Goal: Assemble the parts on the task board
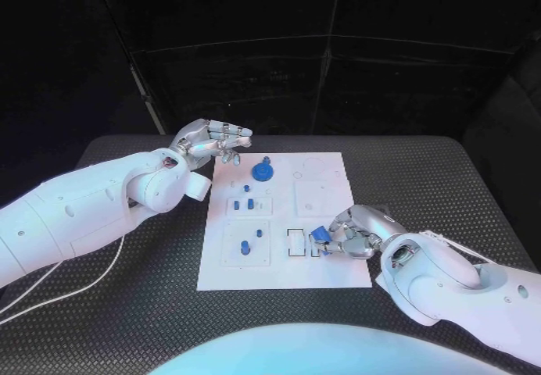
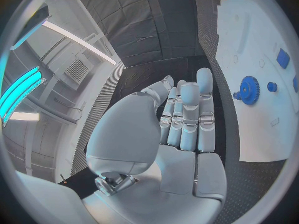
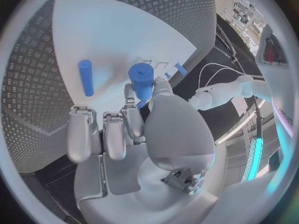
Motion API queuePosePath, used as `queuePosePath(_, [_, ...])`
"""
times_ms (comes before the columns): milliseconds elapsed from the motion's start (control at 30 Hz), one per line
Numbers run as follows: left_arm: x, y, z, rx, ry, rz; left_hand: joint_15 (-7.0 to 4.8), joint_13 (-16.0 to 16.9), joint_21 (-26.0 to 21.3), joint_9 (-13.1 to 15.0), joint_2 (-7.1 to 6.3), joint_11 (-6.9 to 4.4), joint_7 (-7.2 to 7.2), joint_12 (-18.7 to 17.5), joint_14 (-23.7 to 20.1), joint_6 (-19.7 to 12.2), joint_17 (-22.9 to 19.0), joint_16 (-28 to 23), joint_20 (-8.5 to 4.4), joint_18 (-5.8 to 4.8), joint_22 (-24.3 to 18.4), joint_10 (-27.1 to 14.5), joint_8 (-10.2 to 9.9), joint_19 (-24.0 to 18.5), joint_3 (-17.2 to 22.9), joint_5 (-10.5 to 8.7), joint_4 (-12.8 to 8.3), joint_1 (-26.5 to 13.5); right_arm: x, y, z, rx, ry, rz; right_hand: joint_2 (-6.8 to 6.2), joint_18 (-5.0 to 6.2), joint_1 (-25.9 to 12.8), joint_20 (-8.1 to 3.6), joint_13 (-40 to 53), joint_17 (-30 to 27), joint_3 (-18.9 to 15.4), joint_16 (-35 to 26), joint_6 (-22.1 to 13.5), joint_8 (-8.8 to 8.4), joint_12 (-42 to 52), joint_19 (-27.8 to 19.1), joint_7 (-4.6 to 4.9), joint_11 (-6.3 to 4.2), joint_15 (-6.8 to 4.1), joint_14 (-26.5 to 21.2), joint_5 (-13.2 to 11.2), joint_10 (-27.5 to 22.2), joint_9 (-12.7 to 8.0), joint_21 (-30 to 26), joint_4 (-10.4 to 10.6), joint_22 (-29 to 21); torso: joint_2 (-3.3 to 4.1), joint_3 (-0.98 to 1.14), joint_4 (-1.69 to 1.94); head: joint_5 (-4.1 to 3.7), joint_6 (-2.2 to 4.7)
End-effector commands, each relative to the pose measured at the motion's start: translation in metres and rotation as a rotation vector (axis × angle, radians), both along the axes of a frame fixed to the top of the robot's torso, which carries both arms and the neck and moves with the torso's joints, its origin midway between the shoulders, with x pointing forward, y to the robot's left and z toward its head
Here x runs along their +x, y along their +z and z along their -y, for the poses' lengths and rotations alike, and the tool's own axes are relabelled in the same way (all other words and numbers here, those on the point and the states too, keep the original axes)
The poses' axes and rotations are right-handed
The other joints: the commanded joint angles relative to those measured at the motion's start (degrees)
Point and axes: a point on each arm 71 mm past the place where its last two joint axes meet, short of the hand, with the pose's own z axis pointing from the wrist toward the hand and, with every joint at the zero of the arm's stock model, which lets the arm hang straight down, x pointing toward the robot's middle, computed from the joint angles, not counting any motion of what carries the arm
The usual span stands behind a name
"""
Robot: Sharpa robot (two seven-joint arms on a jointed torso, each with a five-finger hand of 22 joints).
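Note:
The white task board [image 1: 282,266] lies mid-table. My right hand [image 1: 359,233] hovers over the board's right edge and pinches a short blue cylinder [image 1: 320,233] between thumb and finger, just beside a rectangular slot [image 1: 295,242]. The right wrist view shows that cylinder [image 3: 142,79] held upright over the board [image 3: 106,30], with another blue cylinder [image 3: 86,77] lying flat on it. My left hand [image 1: 214,141] floats at the board's far left corner, fingers stretched out and empty; in its wrist view the left hand [image 2: 184,124] is bare. A blue gear [image 1: 263,170] stands nearby.
Small blue pegs stand in the board's left column: a pair [image 1: 242,205] and lower ones [image 1: 258,233], [image 1: 245,248]. The left wrist view shows the gear [image 2: 249,89] and a small peg [image 2: 272,86]. Black ribbed table [image 1: 451,180] surrounds the board.

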Motion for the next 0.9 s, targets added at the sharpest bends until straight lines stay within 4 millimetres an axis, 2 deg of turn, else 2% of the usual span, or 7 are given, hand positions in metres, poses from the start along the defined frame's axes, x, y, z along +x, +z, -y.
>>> queuePosePath(33, [0.000, 0.001, 0.002, -0.010, -0.015, -0.002, 0.11, 0.0, -0.2, -0.1, 0.23, 0.17, 0.14, 0.1, -0.3, -0.3, -0.1, -0.3, 0.40, 0.66, -0.1, -0.4, -0.3, 0.0, -0.3, -0.13, -0.1, -0.4, 0.000, 0.008, -0.004, 0.106, -0.024, 0.044, 0.63, -0.36, 0.5, -0.55, 0.0, 9.5, -0.1, 0.2, 0.1, 0.30, 0.1, 1.7, -0.11, 0.32, -0.38, 4.9, 0.4, 0.1, 0.6, 0.3, -0.3, 1.7, 0.06, -0.01, 0.38, -0.12, 0.22])
queuePosePath(200, [-0.001, 0.000, 0.002, -0.009, -0.017, -0.006, 0.11, 0.0, -0.2, -0.1, 0.23, 0.17, 0.14, 0.1, -0.3, -0.3, -0.1, -0.3, 0.40, 0.66, -0.1, -0.4, -0.3, 0.0, -0.3, -0.13, -0.1, -0.4, 0.001, 0.002, -0.012, 0.074, -0.005, -0.007, 0.77, -0.33, 0.1, -0.54, -0.9, 9.1, -0.3, 0.0, -0.1, 0.25, -0.8, 1.6, -0.02, 0.40, -0.34, 4.8, 0.5, -0.4, 0.8, 0.2, 0.0, 1.6, 0.03, -0.02, 0.54, 0.10, 0.02])
queuePosePath(267, [-0.001, 0.000, 0.002, -0.009, -0.018, -0.006, 0.11, 0.0, -0.2, -0.1, 0.23, 0.17, 0.14, 0.1, -0.3, -0.3, -0.1, -0.3, 0.40, 0.66, -0.1, -0.4, -0.3, 0.0, -0.3, -0.13, -0.1, -0.4, 0.002, -0.001, -0.015, 0.058, 0.005, -0.030, 0.92, -0.35, -0.4, -0.50, -1.0, 9.0, -0.6, 0.0, -0.2, 0.27, -0.9, 1.6, 0.02, 0.45, -0.29, 4.8, -0.3, -0.4, 1.0, 0.2, 0.2, 1.6, 0.05, 0.00, 0.40, 0.25, 0.01])
queuePosePath(400, [-0.001, 0.000, 0.004, -0.011, -0.020, -0.005, 0.11, 0.0, -0.2, -0.1, 0.23, 0.17, 0.14, 0.1, -0.3, -0.3, -0.1, -0.3, 0.40, 0.66, -0.1, -0.4, -0.3, 0.0, -0.3, -0.13, -0.1, -0.4, 0.003, -0.006, -0.024, 0.041, 0.020, -0.058, 1.31, -0.38, -1.1, -0.46, -1.2, 9.2, -1.1, 0.0, -0.2, 0.38, -1.2, 1.7, 0.03, 0.47, -0.26, 4.9, -1.6, -0.5, 1.4, 0.3, 0.3, 1.8, 0.09, -0.07, 0.44, 0.23, 0.03])
queuePosePath(500, [-0.001, 0.000, 0.004, -0.011, -0.021, -0.005, 0.11, 0.0, -0.2, -0.1, 0.23, 0.17, 0.14, 0.1, -0.3, -0.3, -0.1, -0.3, 0.40, 0.66, -0.1, -0.4, -0.3, 0.0, -0.3, -0.13, -0.1, -0.4, 0.005, -0.008, -0.031, 0.037, 0.027, -0.071, 1.59, -0.39, -1.8, -0.44, -1.2, 9.2, -1.5, 0.0, -0.2, 0.46, -1.4, 1.7, -0.01, 0.45, -0.26, 4.9, -2.4, -0.4, 1.7, 0.3, 0.4, 1.9, 0.13, 0.00, 0.41, 0.39, -0.04])
queuePosePath(667, [-0.001, 0.000, 0.005, -0.012, -0.021, -0.005, 0.11, 0.0, -0.2, -0.1, 0.23, 0.17, 0.14, 0.1, -0.3, -0.3, -0.1, -0.3, 0.40, 0.66, -0.1, -0.4, -0.3, 0.0, -0.3, -0.13, -0.1, -0.4, 0.007, -0.011, -0.036, 0.034, 0.015, -0.077, 2.09, -0.38, -4.5, -0.53, -1.0, 9.2, -3.1, 0.0, 0.2, 1.26, -1.6, 1.6, -0.34, 0.19, -0.44, 4.9, -8.0, -0.3, 2.9, 0.3, 0.5, 1.9, 0.16, -0.06, 0.56, 0.59, -0.13])
queuePosePath(900, [-0.001, 0.000, 0.005, -0.012, -0.022, -0.006, 0.11, 0.0, -0.2, -0.1, 0.23, 0.17, 0.14, 0.1, -0.3, -0.3, -0.1, -0.3, 0.40, 0.66, -0.1, -0.4, -0.3, 0.0, -0.3, -0.13, -0.1, -0.4, 0.009, -0.011, -0.042, 0.041, 0.006, -0.060, 1.92, -0.38, -6.5, -0.68, -0.5, 9.2, -4.1, -0.1, 0.0, 1.81, -1.7, 1.6, -0.52, 0.07, -0.56, 4.9, -12.4, -0.1, 4.1, 0.3, 0.5, 2.0, 0.13, 0.00, 0.44, 0.93, -0.35])
